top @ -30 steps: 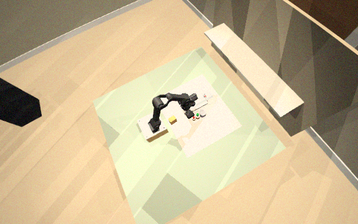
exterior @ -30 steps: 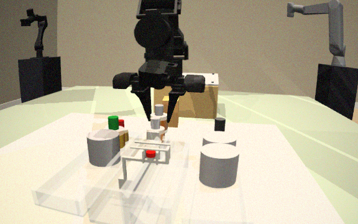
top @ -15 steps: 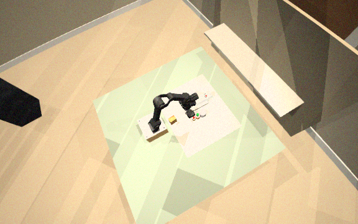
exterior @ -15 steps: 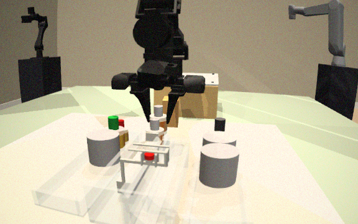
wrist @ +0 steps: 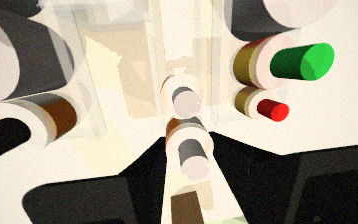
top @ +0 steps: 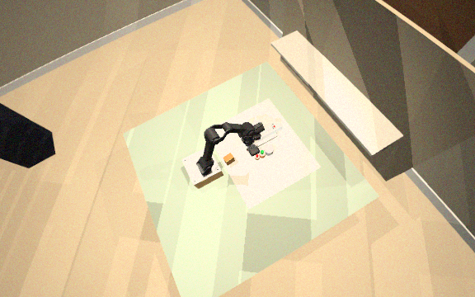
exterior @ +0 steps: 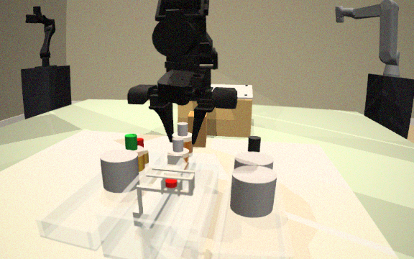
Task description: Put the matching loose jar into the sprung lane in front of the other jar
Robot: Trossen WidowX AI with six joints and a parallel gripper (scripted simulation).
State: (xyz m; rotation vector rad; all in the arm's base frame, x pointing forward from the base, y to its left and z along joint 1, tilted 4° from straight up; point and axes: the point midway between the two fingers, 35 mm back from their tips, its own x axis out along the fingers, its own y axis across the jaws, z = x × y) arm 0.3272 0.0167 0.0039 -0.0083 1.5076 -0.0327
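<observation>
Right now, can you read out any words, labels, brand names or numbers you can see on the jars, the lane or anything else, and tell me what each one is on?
None: no text shows in any view.
The jars, such as the grey-capped jar in the gripper, carry plain coloured caps only.
The clear lane and the cardboard box are unmarked too.

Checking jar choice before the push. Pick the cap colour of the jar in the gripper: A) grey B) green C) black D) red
A: the jar between the gripper fingers has a grey cap, like the lane jar ahead of it; the green-capped jar and red-capped jar stand off to the side, and the black-capped jar on the other side.
</observation>
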